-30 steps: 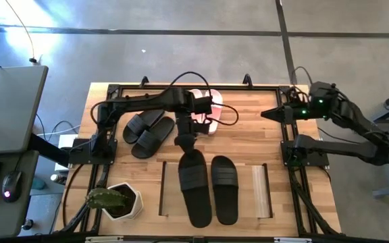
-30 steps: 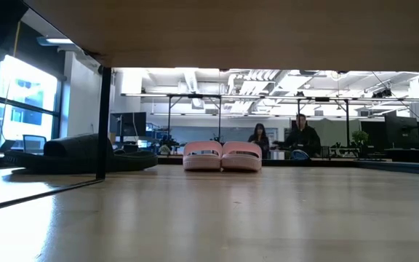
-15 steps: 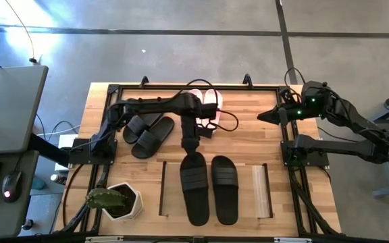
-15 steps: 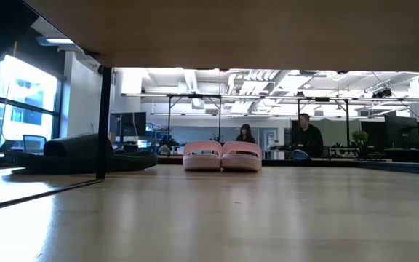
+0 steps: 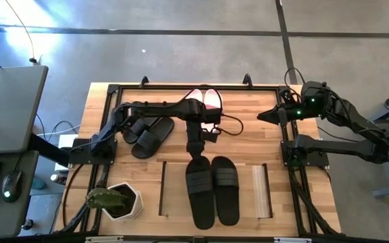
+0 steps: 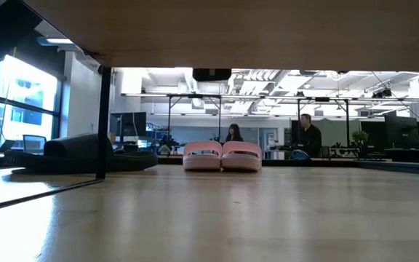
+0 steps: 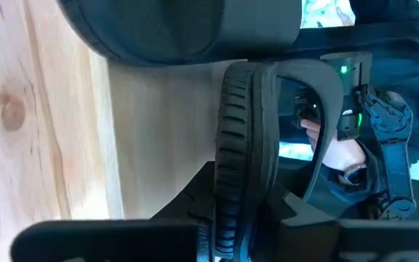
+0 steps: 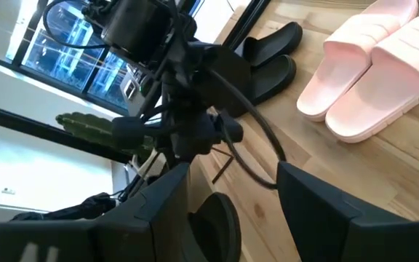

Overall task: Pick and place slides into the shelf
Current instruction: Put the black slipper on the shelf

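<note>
My left gripper (image 5: 196, 152) reaches over the middle of the table, shut on a black slide (image 5: 200, 192) that stretches toward the near edge over the shelf (image 5: 175, 199). Its partner, a second black slide (image 5: 225, 189), lies flat on the shelf's top panel right beside it. Another black pair (image 5: 147, 131) lies sole-down on the table at the far left. The pink pair (image 6: 222, 156) sits at the far edge, partly under the left arm. My right gripper (image 5: 265, 115) hangs open above the table's far right, holding nothing. My left gripper pinches the sole of the black slide at its far end (image 7: 228, 218), just in front of the strap (image 7: 318, 109). The fingers slant down from the far side and lie along the slide. Whether the slide's near end rests on the shelf, I cannot tell.
A white pot with a cactus (image 5: 117, 201) stands at the near left, beside the shelf. The shelf's side board (image 5: 261, 192) rises to the right of the lying slide. Black frame rails (image 5: 181, 86) run along the table's edges. Two people (image 6: 308, 135) show far off in the room.
My left gripper has sunk and gone toward the table's near edge and a little to the right, keeping its hold. The black slide went with it, closer to the slide on the shelf. A dark part now shows below the shelf top's edge in the low view.
</note>
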`<state>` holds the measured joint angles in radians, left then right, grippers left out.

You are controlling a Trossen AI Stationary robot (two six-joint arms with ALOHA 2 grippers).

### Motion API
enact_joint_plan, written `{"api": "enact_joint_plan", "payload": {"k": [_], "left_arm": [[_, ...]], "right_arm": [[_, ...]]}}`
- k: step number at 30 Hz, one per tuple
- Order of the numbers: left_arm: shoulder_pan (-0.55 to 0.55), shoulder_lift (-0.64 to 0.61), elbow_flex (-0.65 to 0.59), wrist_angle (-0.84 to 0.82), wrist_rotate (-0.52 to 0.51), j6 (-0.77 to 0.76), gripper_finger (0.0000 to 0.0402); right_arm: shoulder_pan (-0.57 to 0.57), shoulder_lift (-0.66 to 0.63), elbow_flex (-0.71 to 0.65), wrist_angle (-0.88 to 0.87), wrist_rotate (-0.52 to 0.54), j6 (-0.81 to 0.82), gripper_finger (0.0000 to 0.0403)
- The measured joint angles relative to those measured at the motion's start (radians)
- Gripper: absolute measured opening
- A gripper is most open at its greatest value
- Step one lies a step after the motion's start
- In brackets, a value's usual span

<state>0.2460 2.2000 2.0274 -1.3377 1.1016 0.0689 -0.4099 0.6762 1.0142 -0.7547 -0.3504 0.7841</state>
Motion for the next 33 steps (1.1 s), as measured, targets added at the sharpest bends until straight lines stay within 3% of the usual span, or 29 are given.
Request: {"api": "enact_joint_plan", "payload": {"k": [11, 24, 33], "left_arm": [[0.003, 0.004, 0.0, 0.002, -0.019, 0.002, 0.0044], [0.009, 0.004, 0.0, 0.002, -0.053, 0.0, 0.0103], [0.038, 0.003, 0.0, 0.002, -0.166, 0.013, 0.0139]], "right_arm": [[0.0, 0.0, 0.0, -0.002, 0.002, -0.005, 0.0197], [0.0, 0.0, 0.0, -0.005, 0.002, -0.007, 0.0197], [0.0, 0.0, 0.0, -0.005, 0.002, -0.007, 0.0197]]}}
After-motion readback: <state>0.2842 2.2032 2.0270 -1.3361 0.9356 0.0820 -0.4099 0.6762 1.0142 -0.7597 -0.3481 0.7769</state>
